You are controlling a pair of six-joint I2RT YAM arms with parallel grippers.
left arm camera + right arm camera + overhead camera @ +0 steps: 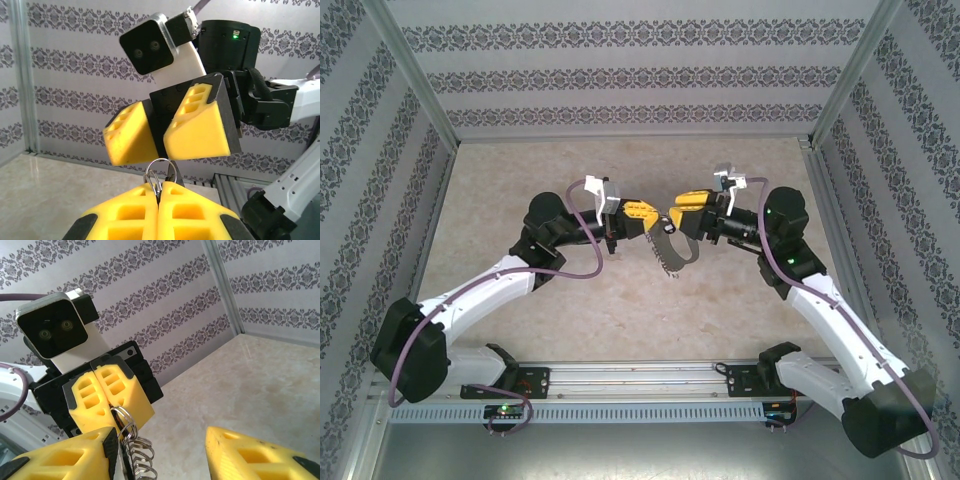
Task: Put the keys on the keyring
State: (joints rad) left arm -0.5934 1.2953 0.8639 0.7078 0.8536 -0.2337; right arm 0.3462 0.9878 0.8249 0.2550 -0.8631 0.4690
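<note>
- Grey metal keyring hangs in the air over the middle of the table, well away from every edge. We see it dangling just below the spot where the two arms meet nose to nose.
- We see the left gripper with its yellow jaws pressed together, clamped on a small split ring at the top of the keyring. In the left wrist view that ring pokes up out of the seam between them.
- From the right wrist view we see the row of small rings trailing down below the clamped ring, just beside the inner face of one right jaw. We cannot tell whether it touches.
- We find the right gripper facing the left one, its jaws standing apart and closed on nothing.
- We see both grippers close together, tip to tip, roughly level with each other above the table's centre.
- Patterned wall panels close off the table's far edge and both side edges.
</note>
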